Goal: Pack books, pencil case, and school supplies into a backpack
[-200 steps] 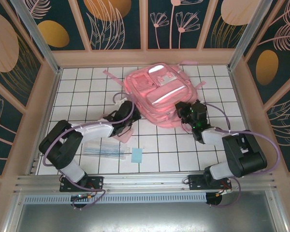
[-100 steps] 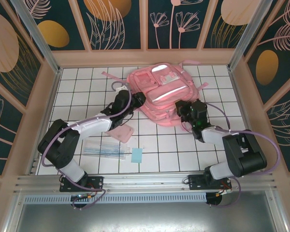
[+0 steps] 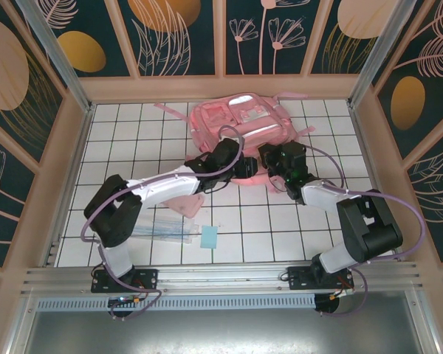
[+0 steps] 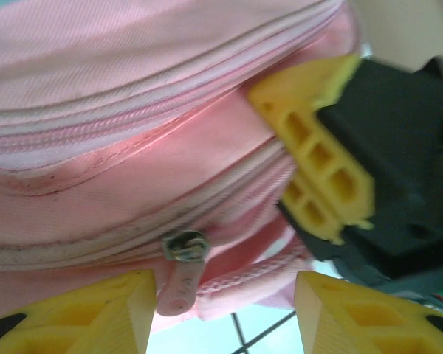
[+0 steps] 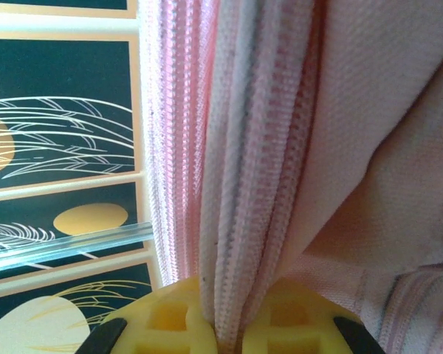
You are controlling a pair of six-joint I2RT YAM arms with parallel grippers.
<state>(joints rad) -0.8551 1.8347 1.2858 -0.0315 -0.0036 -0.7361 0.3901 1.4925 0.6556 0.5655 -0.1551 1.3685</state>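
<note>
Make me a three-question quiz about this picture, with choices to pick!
1. What colour is the backpack?
A. green
B. pink
C. black

2. Where is the blue pad?
A. on the table beside the packet
B. on top of the backpack
C. leaning on the back wall

3. What is the right gripper doing?
A. hanging wide open in the air
B. holding the pad
C. pinching the backpack

Answers:
1 B, the top view shows it pink all over.
2 A, the pad lies on the white tiles just right of the packet.
3 C, the right wrist view shows pink cloth squeezed between its yellow fingers.
</note>
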